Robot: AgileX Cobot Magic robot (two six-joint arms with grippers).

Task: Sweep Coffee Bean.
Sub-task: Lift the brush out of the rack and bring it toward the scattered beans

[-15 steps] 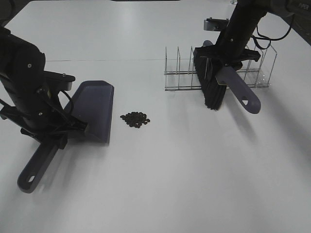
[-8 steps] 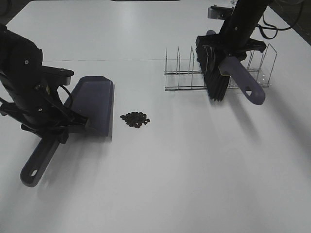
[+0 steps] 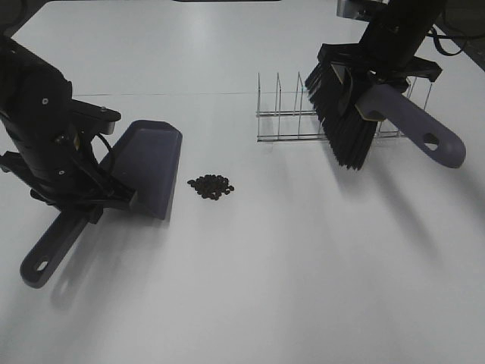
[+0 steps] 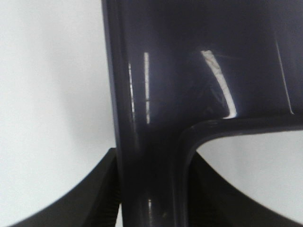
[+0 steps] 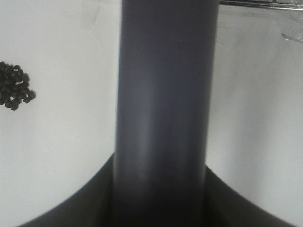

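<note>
I count one purple dustpan [image 3: 148, 168], one black-bristled brush [image 3: 345, 125], one wire rack [image 3: 284, 114] and one white surface [image 3: 303, 265] under them all. There are two arms, each ending in one end effector, the left end effector [image 3: 85, 206] and the right end effector [image 3: 371, 95], with one tool clamped in each. The coffee beans [image 3: 211, 186] form one small heap of what I make to be a few dozen, too small and tightly packed for an exact figure, and I cannot total the rack's upright dividers either, since the brush hides some.
</note>
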